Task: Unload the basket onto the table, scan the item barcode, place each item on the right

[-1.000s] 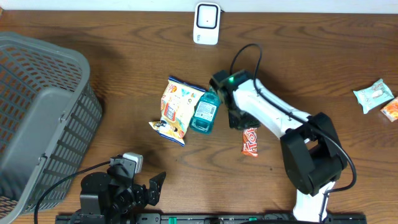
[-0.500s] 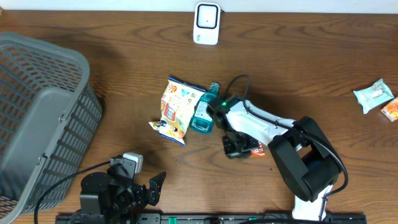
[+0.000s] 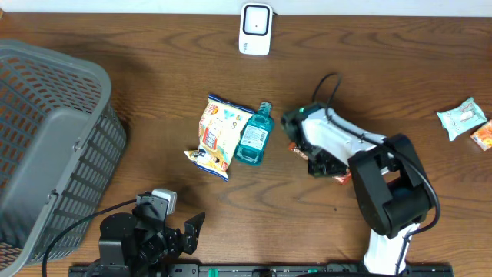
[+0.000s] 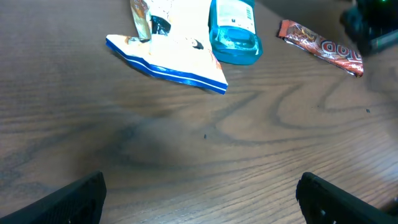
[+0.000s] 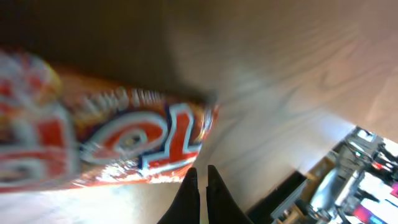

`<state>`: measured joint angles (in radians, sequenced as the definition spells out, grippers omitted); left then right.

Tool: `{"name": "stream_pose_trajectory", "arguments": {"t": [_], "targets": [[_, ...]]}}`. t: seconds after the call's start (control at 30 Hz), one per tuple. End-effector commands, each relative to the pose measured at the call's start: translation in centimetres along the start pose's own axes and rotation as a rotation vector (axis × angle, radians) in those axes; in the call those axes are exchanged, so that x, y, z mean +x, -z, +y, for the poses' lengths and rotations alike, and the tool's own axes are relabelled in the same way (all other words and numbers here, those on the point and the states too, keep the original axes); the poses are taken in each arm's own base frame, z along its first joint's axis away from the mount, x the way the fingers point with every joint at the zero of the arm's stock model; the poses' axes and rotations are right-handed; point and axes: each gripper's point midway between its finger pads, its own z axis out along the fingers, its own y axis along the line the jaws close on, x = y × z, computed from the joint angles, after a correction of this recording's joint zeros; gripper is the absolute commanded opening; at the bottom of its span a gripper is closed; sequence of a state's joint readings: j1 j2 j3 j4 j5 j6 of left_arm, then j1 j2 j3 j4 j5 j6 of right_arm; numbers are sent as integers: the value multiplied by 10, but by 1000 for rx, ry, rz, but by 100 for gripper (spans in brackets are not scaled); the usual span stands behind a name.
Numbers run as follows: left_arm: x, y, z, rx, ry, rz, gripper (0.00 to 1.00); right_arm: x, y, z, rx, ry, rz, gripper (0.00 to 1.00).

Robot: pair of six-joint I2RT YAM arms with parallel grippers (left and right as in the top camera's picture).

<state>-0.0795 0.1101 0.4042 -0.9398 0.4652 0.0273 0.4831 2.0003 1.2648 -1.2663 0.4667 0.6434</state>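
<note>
A grey basket (image 3: pixel 86 168) stands at the left on the table (image 3: pixel 154 69); a snack bag (image 3: pixel 217 135) lies just beside a blue bottle (image 3: pixel 254 137); a green packet (image 3: pixel 462 117) and an orange packet (image 3: pixel 483 135) lie far right

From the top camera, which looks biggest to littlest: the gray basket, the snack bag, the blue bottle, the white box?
1. gray basket, by far.
2. snack bag.
3. blue bottle and white box look about the same size, so no ranking between them.
</note>
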Motion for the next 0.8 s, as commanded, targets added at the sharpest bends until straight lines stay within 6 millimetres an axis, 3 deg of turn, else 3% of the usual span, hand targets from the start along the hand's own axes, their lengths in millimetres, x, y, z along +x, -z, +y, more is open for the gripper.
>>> {"name": "stream_pose_trajectory", "arguments": {"t": [0.0, 0.1, 0.2, 0.3, 0.53, 0.63, 0.77], "targets": [[-3, 2, 0, -6, -13, -11, 98, -17, 19, 13, -86, 135, -40, 1], [-3, 2, 0, -6, -13, -11, 98, -17, 31, 30, -183, 292, -61, 6], [-3, 2, 0, -6, -14, -11, 98, -17, 36, 42, -247, 403, -79, 38], [-3, 2, 0, -6, -13, -11, 98, -19, 39, 62, -349, 484, -111, 48], [-3, 2, 0, -6, -13, -11, 98, -44, 39, 78, -349, 467, -245, 49], [-3, 2, 0, -6, -14, -11, 98, -46, 27, 77, -312, 458, -265, 45], [-3, 2, 0, -6, -13, -11, 98, -32, -3, 73, -254, 467, -240, 41]]}}
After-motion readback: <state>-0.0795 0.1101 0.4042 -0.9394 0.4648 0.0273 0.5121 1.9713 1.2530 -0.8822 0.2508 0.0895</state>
